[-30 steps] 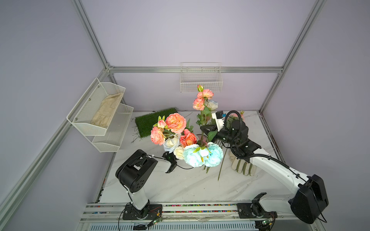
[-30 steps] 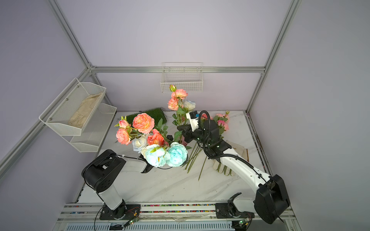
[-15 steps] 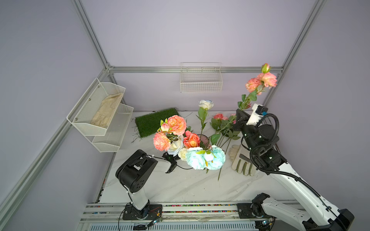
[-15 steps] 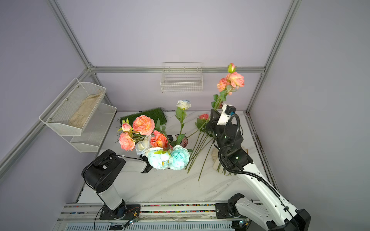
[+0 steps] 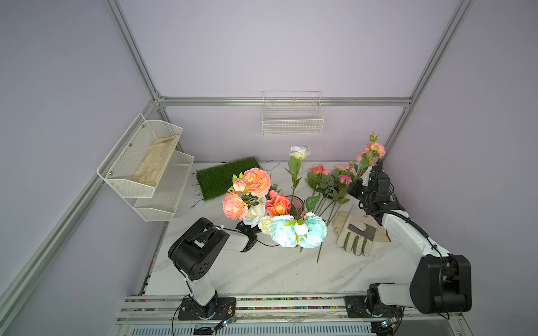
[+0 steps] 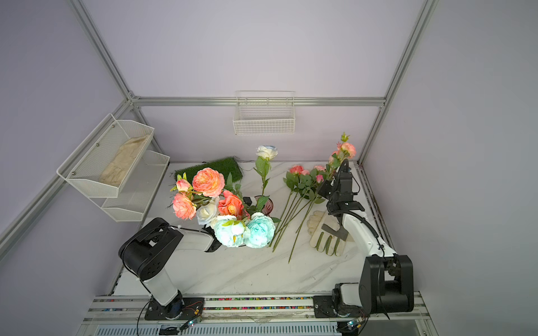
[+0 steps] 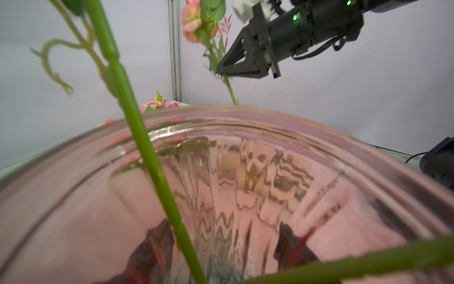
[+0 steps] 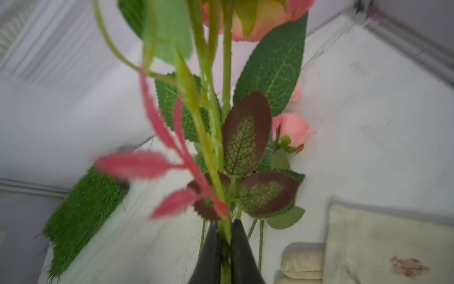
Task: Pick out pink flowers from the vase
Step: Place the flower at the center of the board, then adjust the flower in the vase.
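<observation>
My right gripper (image 8: 224,222) is shut on the green stem of a pink flower (image 5: 376,149) and holds it tilted over the table's back right, above the pink flowers (image 5: 317,169) that lie there. The vase (image 5: 295,202) stands mid-table with salmon and coral pink flowers (image 5: 256,181), a tall white rose (image 5: 299,152) and turquoise peonies (image 5: 297,229) in it. My left gripper is shut on the vase (image 7: 245,172); its dark fingers (image 7: 152,246) show through the glass on either side. In both top views the blooms hide it.
A work glove (image 5: 353,232) lies on the table under my right arm. A green grass mat (image 5: 224,179) sits at the back left. A white rack (image 5: 145,165) hangs on the left wall and a wire basket (image 5: 292,116) on the back wall.
My right gripper has lifted the pink flower out of the vase, swung it right and lowered it toward the flowers lying at the back right. The left gripper has not moved.
</observation>
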Action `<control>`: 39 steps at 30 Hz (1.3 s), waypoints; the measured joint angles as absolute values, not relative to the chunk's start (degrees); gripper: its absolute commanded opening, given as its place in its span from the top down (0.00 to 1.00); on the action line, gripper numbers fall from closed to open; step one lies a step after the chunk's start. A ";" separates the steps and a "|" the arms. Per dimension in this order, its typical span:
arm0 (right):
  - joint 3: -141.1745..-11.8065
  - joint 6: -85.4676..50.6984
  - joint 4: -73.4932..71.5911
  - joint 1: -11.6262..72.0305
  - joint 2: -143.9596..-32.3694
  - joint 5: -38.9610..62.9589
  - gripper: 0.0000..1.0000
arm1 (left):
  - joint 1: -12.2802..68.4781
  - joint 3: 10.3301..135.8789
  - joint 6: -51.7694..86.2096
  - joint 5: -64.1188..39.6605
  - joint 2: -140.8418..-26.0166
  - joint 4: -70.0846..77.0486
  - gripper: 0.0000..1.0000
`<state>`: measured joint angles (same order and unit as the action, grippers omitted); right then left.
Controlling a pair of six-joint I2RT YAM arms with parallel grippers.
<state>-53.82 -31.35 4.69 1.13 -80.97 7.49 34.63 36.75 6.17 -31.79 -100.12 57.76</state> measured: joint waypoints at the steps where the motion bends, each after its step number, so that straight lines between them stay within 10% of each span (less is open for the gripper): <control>1: -53.47 -32.05 3.84 1.13 -83.11 9.37 0.97 | 34.63 36.75 6.17 -31.81 -100.12 57.74 1.00; 9: -50.83 -37.15 -1.52 1.65 -89.84 16.47 0.64 | 34.63 36.75 6.02 -31.92 -100.09 57.63 1.00; 39: -51.00 -14.15 9.78 31.35 -70.00 54.74 0.85 | 34.63 36.80 5.74 -32.21 -100.20 57.76 1.00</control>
